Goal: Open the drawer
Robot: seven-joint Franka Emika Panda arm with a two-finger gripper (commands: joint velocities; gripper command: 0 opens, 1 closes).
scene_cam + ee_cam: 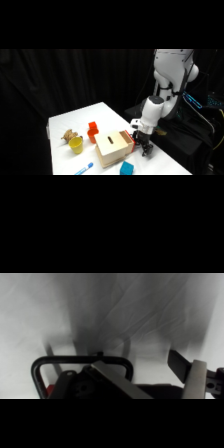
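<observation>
Two views: I read the side view from left to right, then the wrist view.
Left of table: I see a small tan object just behind a yellow cup.
Front edge: a blue pen-like item lies near the box's lower left corner.
Middle: a red-orange block stands just behind the light-wood box, whose top has a slot.
Front: a blue block sits near the box's front corner.
Drawer: it sits at the box's right end with a strip of red showing; I think it is pulled out slightly.
Gripper: low at the drawer's right side.
Wrist view: the black loop handle crosses my lower frame, with one finger lying across it and the other finger well apart at right, so I read the fingers as spread.
</observation>
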